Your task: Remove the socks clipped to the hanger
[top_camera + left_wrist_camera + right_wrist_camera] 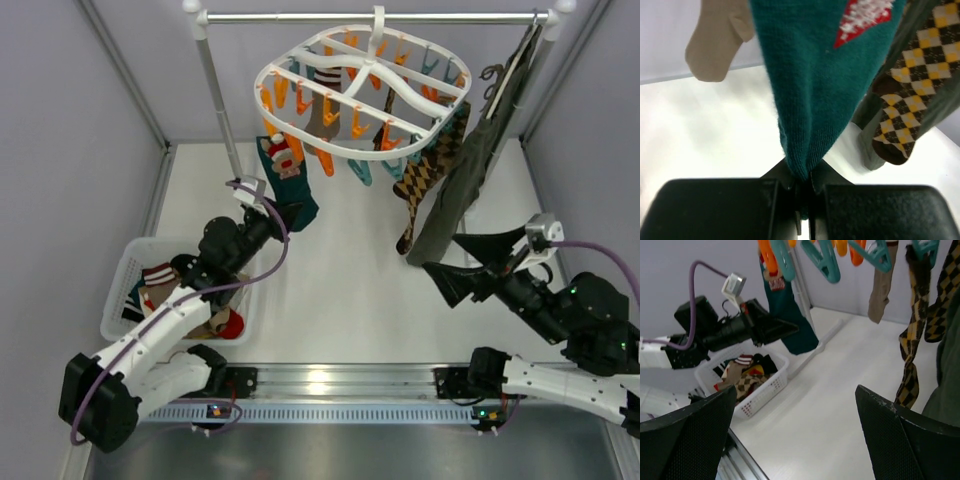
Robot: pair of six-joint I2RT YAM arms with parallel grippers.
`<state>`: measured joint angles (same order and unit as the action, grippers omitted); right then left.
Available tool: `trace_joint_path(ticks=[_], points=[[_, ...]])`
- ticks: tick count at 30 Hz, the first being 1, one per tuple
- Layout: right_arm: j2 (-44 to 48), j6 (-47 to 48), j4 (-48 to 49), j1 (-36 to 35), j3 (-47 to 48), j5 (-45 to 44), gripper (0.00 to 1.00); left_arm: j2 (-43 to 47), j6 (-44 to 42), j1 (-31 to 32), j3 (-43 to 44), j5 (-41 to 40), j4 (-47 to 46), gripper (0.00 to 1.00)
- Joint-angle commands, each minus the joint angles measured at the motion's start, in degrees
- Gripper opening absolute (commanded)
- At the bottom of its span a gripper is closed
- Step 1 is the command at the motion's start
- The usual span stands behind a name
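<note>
White tabletop (pixel 350 300), grey walls (pixel 60 150); left jaws pinching teal sock (pixel 815 75); right jaws spread wide.

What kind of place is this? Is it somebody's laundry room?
Probably not a home: it looks like a robot test booth set up for laundry. A white clip hanger hangs from a metal rail, a basket holds socks, and plain walls enclose the table.

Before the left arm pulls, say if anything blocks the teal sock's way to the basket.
Nothing visible does. The left gripper is shut on the teal sock at its lower end; the basket sits beside that arm. An orange clip holds its top.
</note>
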<state>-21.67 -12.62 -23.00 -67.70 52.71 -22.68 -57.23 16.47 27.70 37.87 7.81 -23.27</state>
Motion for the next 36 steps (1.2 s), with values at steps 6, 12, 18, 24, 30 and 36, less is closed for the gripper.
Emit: trace_joint_path(ticks=[6, 12, 18, 24, 30, 36], points=[[-5.2, -0.5, -3.6, 0.3, 10.3, -4.3, 0.96, 5.8, -3.8, 16.8, -0.5, -19.5, -2.0, 0.00], [-8.6, 0.5, -3.9, 0.2, 14.9, -3.2, 0.96, 3.6, -8.0, 26.5, 1.2, -30.6, -1.2, 0.00], [-12.7, 1.1, -5.5, 0.3, 19.3, -2.4, 0.96, -0.1, -9.4, 32.3, 3.8, -34.8, -1.2, 0.00], [-14.9, 1.2, -6.4, 0.3, 22.0, -2.3, 0.95, -2.9, -11.6, 37.0, 5.6, -39.5, -1.2, 0.00], [-17.8, 0.7, -8.3, 0.3, 25.3, -3.3, 0.92, -6.0, -14.6, 40.7, 7.0, -45.9, -1.2, 0.00], [-23.5, 1.0, -10.4, 0.3, 29.9, -2.8, 0.88, -8.4, -15.9, 43.0, 7.9, -49.8, -1.2, 0.00]])
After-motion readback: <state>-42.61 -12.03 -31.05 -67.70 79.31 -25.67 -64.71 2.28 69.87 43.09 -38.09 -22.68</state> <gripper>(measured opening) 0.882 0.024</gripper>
